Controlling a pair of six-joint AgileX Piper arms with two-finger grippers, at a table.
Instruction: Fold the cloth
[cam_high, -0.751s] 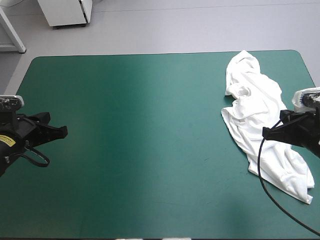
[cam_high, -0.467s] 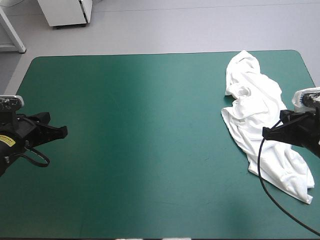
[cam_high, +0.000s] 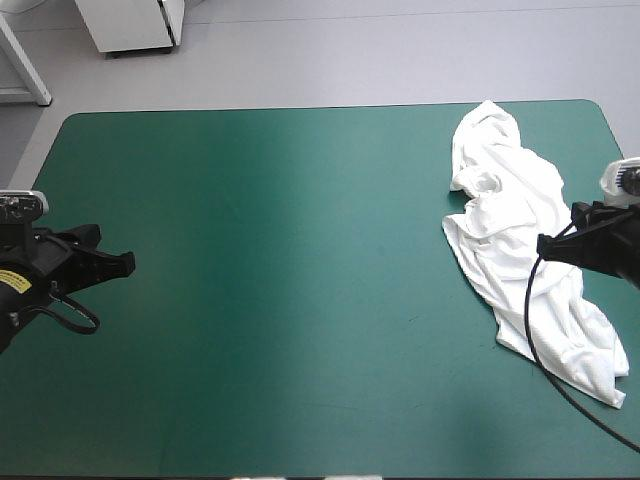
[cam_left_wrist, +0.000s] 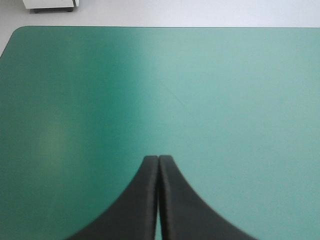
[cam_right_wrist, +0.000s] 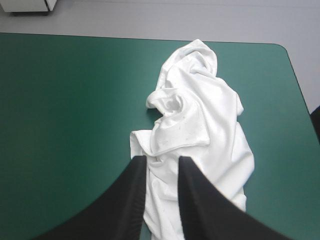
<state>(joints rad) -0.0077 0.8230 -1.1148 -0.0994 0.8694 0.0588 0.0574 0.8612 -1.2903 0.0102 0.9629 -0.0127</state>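
**T-shirt, white: one, unfolded**

T-shirt (cam_high: 500, 220): a long rumpled heap on the bench (cam_high: 300, 300), under and ahead of the right end effector (cam_right_wrist: 161, 159). Its fingers are slightly apart and hold nothing.

Left end effector (cam_left_wrist: 158, 158): fingers together, empty, well apart from the T-shirt, with only bare bench ahead.

Risk: a pinch here would likely gather several layers and lift a bunch, not one edge. A low approach could push the heap off the bench edge beside it.
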